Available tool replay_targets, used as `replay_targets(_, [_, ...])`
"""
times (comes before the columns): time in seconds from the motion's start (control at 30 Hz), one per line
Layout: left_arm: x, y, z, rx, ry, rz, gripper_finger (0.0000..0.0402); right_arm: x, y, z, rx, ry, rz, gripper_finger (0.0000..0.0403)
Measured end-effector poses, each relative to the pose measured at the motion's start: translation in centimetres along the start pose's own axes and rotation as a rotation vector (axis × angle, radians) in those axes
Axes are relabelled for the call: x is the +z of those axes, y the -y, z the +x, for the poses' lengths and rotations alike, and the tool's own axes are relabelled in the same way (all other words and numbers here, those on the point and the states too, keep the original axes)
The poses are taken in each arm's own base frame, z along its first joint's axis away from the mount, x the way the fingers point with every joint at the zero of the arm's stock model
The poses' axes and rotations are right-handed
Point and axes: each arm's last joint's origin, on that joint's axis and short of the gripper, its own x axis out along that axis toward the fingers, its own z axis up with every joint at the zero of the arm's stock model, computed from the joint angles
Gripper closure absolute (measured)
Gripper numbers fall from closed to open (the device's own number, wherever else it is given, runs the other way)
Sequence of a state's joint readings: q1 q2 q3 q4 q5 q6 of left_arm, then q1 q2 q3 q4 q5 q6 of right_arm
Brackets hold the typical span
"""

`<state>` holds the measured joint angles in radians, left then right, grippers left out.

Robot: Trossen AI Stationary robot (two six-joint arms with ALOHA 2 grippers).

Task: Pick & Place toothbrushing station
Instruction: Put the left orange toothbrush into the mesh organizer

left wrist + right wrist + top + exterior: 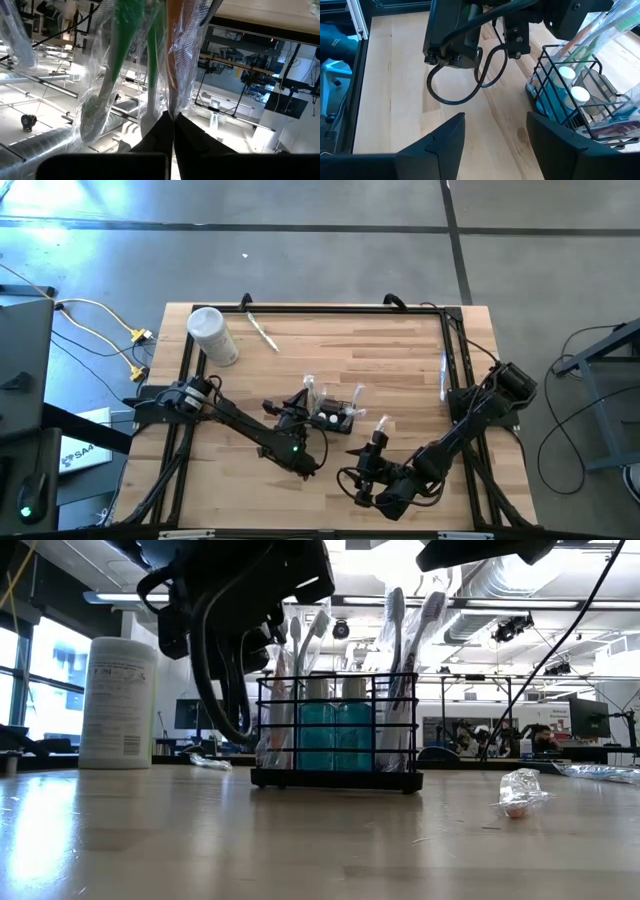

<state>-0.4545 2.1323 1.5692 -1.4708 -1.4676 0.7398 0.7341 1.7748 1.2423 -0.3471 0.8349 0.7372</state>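
The toothbrushing station (335,730) is a black wire rack holding two blue bottles and several plastic-wrapped toothbrushes. Its base rests on the table, near the middle (335,418). My left gripper (303,402) is at the rack's left end, shut on a wrapped toothbrush (167,75) that stands in the rack. My right gripper (495,135) is open and empty. It hovers over the table on the rack's near right side (375,448), and the rack shows ahead of it in the right wrist view (575,95). My left gripper (173,131) pinches the clear wrapper (171,102) of a wrapped toothbrush between its two fingertips, above the rack's rim. The fingers come roughly level from the table's near left. The toothbrush stands upright in the rack, which stays on the table.
A white lidded cylinder (213,335) stands at the far left, and a loose toothbrush (262,332) lies beside it. A small crumpled plastic piece (520,792) lies right of the rack. A black frame (455,360) rims the table.
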Motion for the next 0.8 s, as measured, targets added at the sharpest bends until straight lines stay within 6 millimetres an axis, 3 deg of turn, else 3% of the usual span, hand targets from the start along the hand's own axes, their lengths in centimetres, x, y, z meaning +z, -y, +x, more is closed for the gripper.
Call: replay_targets(0.8, [-0.29,0.17,0.10,0.009,-0.017,-0.012,0.0400,-0.04,-0.05,-0.06,0.002,0.000,0.002,0.0199])
